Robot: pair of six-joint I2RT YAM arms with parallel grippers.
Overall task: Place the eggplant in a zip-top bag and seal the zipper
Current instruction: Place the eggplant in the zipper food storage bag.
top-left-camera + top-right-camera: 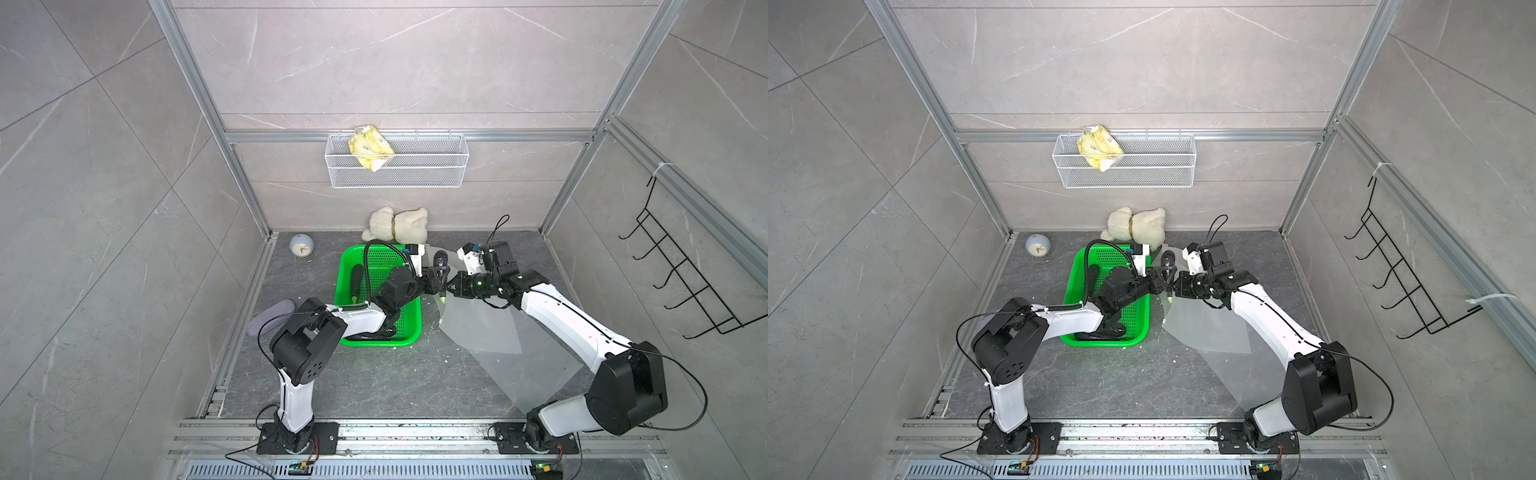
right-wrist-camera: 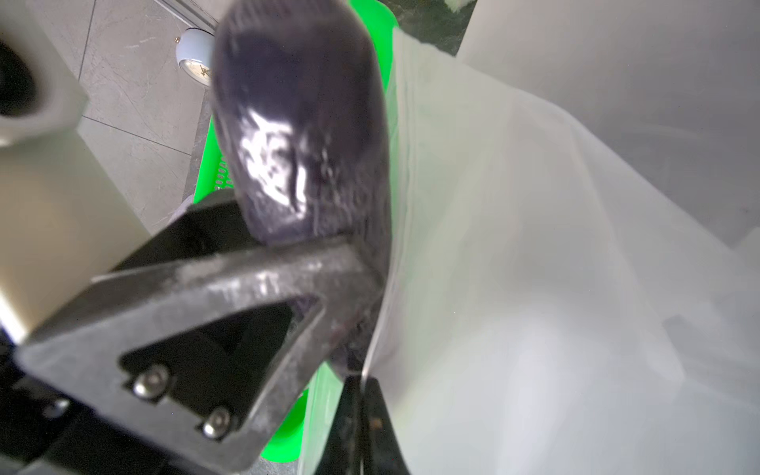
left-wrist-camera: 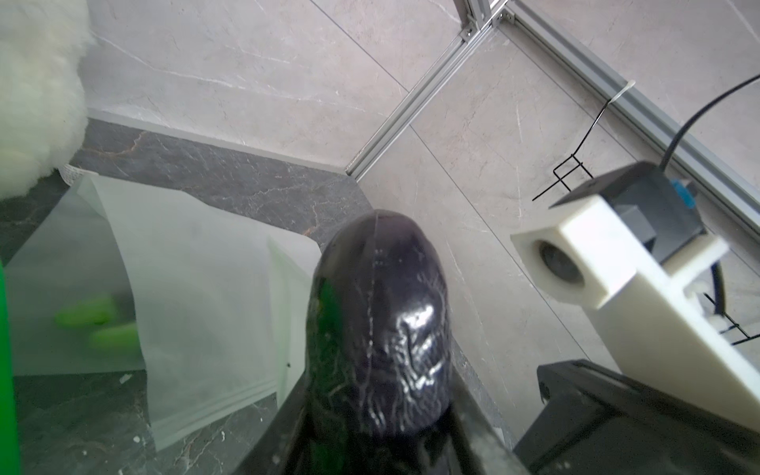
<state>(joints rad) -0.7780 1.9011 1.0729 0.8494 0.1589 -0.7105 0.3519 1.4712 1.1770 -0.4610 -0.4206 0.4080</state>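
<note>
Jaws of the left gripper [image 1: 441,280] partway open, clamped across the middle of the eggplant [image 1: 440,261]. Right gripper [image 1: 453,287] fully closed, pinching the edge of the zip-top bag [image 1: 482,328], almost tip to tip with the left.

Eggplant held off the table [image 1: 374,374], at 3 o'clock from the green basket [image 1: 347,266] and just beside its rim. Dark purple, glossy, wrinkled skin. Rounded end toward 12 o'clock, green stem [image 1: 444,298] toward 6. Bag frosted and see-through, spread toward 5 o'clock over the table, its lifted edge just beside the eggplant.
</note>
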